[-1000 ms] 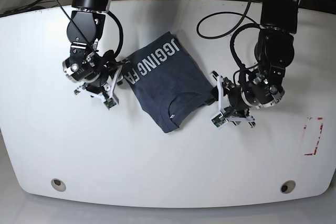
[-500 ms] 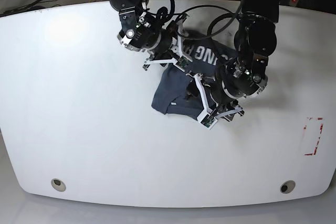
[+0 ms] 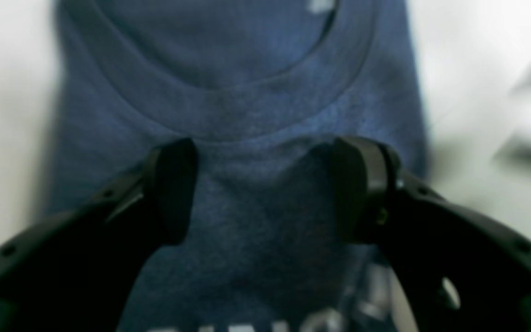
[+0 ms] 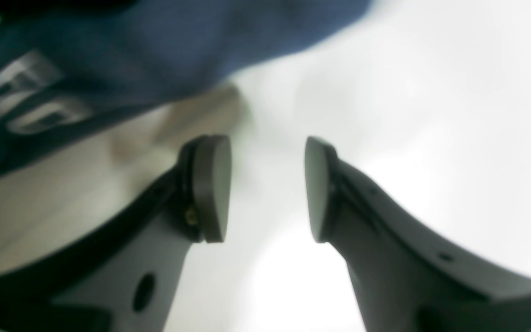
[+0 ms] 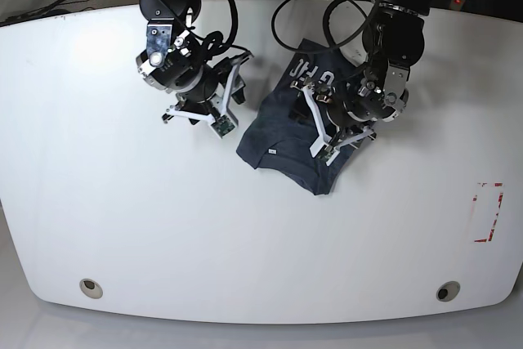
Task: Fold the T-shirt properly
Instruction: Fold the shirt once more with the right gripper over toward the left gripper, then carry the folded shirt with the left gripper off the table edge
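Note:
The dark blue T-shirt [image 5: 282, 124] lies folded into a compact bundle on the white table [image 5: 163, 218], its white lettering [image 5: 312, 75] at the far end. In the left wrist view, the T-shirt [image 3: 256, 240] fills the frame with its round collar [image 3: 228, 115] ahead. My left gripper [image 3: 265, 189] hovers open right over the cloth below the collar, gripping nothing; in the base view this left gripper [image 5: 320, 128] sits over the bundle's right side. My right gripper [image 4: 265, 189] is open over bare table, the T-shirt [image 4: 109, 60] up and to its left. The base view shows that right gripper [image 5: 229, 108] just left of the bundle.
A red-outlined rectangle [image 5: 488, 212] marks the table near its right edge. Two round holes [image 5: 91, 287] [image 5: 445, 291] sit near the front edge. Black cables [image 5: 286, 18] loop behind the arms at the back of the table.
Both grippers closed in over the T-shirt, which became a smaller bundle further right. The right gripper has since drawn back left off the cloth; the left one stays above it.

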